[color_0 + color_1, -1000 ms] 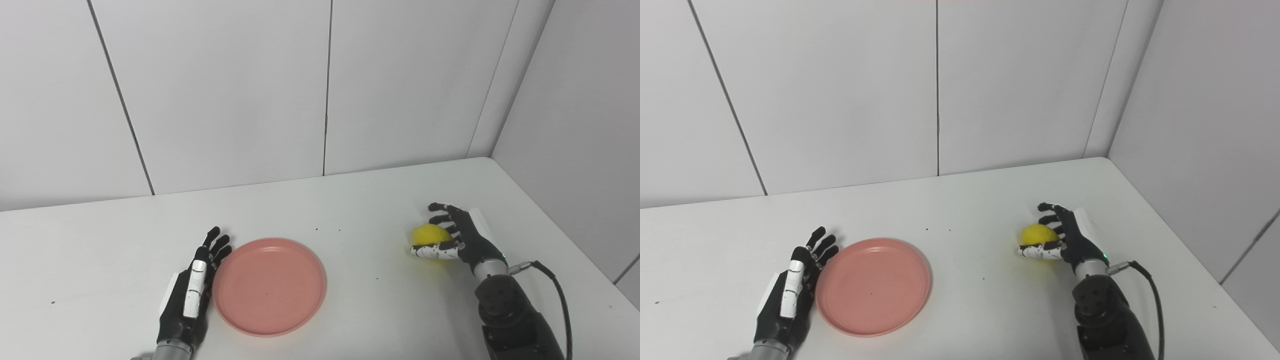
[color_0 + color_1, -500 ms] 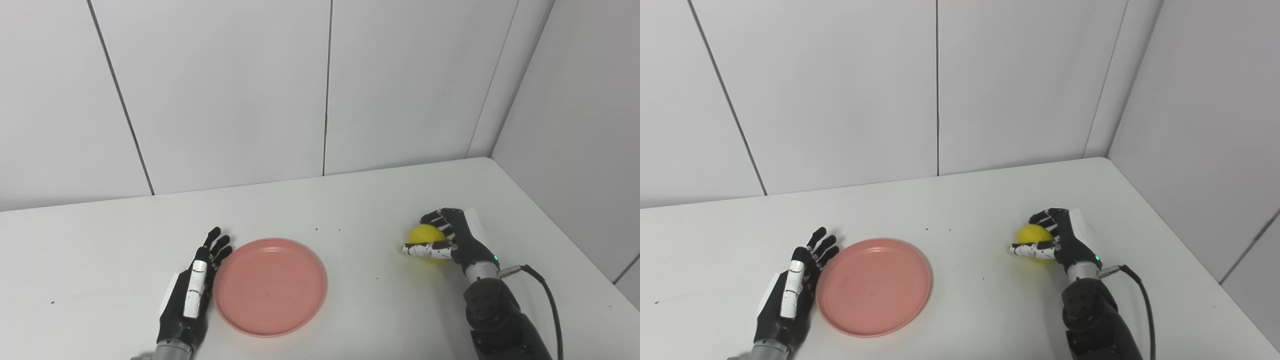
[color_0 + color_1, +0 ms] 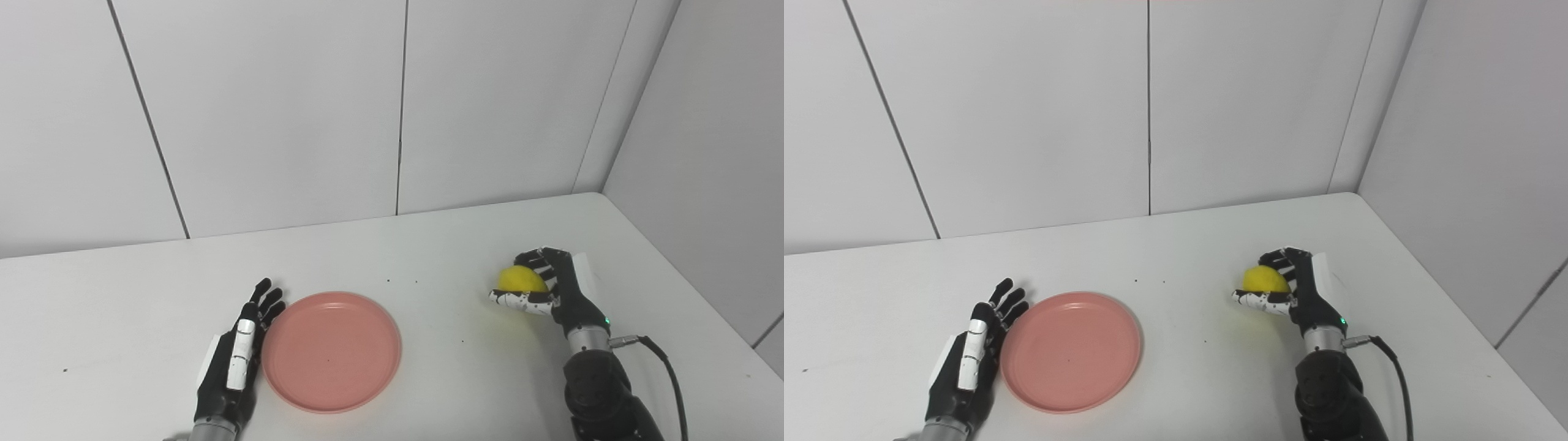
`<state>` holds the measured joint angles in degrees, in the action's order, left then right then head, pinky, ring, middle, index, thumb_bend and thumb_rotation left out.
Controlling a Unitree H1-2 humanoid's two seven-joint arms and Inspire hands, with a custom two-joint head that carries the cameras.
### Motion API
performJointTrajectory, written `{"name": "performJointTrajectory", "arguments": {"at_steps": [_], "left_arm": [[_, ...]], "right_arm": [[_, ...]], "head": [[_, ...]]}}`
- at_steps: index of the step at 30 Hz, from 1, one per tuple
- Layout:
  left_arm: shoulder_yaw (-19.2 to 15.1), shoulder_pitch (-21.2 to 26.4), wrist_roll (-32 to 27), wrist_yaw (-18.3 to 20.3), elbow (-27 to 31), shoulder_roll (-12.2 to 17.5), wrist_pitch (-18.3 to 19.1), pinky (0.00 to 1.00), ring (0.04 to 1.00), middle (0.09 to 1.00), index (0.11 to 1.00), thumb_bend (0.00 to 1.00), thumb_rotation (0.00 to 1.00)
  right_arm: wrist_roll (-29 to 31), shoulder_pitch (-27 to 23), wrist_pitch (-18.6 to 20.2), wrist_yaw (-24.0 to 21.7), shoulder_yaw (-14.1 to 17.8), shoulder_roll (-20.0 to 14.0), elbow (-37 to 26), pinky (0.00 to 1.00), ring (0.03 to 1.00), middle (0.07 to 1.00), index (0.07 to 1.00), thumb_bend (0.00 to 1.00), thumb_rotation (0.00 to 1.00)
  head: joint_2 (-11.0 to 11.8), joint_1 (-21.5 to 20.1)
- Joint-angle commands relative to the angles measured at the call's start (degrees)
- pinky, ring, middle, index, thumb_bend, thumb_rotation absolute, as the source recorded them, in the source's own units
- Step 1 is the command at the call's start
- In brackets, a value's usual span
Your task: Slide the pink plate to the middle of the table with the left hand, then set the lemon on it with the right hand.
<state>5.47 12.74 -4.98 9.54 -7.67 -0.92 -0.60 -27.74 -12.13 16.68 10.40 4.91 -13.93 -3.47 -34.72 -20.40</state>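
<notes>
The pink plate [image 3: 331,350] lies flat on the white table [image 3: 392,245], a little left of the middle. My left hand [image 3: 236,361] is open, its fingers straight, resting on edge against the plate's left rim. My right hand [image 3: 551,288] is shut on the yellow lemon [image 3: 519,279], fingers curled over its top and the thumb under its near side. It holds the lemon just above the table at the right, well apart from the plate. The scene also shows in the right eye view, with the lemon [image 3: 1265,278] and plate [image 3: 1070,350].
White wall panels stand behind the table and along its right side. The table's right edge [image 3: 680,269] runs close to my right arm. A black cable [image 3: 667,373] trails from my right wrist. Small dark specks dot the tabletop.
My right hand has closed its fingers around the lemon and lifted it slightly up and to the left. The left hand and the plate have stayed in place.
</notes>
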Motion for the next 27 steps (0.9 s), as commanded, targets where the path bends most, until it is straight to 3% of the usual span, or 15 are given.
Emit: {"name": "performJointTrajectory", "arguments": {"at_steps": [1, 6, 12, 20, 27], "left_arm": [[0.42, 0.69, 0.37, -0.11, 0.73, -0.79, -1.74, 0.92, 0.934, 0.94, 0.938, 0.72, 1.0], [0.78, 0.62, 1.22, -0.96, 1.86, -1.61, -1.25, 0.92, 0.94, 0.944, 0.943, 0.71, 1.0], [0.67, 0.53, 1.92, -2.13, 4.0, -2.45, 0.73, 0.99, 0.977, 0.972, 0.972, 0.68, 1.0], [0.48, 0.77, 4.29, -4.1, 4.77, -2.64, 1.34, 1.0, 0.986, 0.975, 0.974, 0.67, 1.0], [0.73, 0.88, 5.96, -5.9, 4.3, -3.45, 1.07, 1.0, 0.985, 0.974, 0.975, 0.66, 1.0]], "right_arm": [[0.13, -1.52, -4.38, 1.19, -0.76, -0.15, -3.42, 0.1, 0.431, 0.476, 0.483, 0.52, 0.0], [3.02, -1.09, -7.42, -1.08, -3.78, 1.42, -6.65, 0.15, 0.443, 0.415, 0.508, 0.51, 0.0], [3.24, -1.23, -12.37, -2.25, -7.93, 2.26, -7.98, 0.15, 0.443, 0.445, 0.504, 0.51, 0.0], [2.53, -3.28, -12.38, -5.79, -13.04, 4.54, -11.82, 0.16, 0.444, 0.434, 0.511, 0.51, 0.0], [1.95, -4.55, -14.44, -7.18, -15.68, 6.29, -10.14, 0.19, 0.428, 0.448, 0.505, 0.51, 0.0]], "head": [[0.09, 0.09], [0.08, 4.31], [0.03, 7.65], [-0.13, 11.71], [-0.59, 16.98]]}}
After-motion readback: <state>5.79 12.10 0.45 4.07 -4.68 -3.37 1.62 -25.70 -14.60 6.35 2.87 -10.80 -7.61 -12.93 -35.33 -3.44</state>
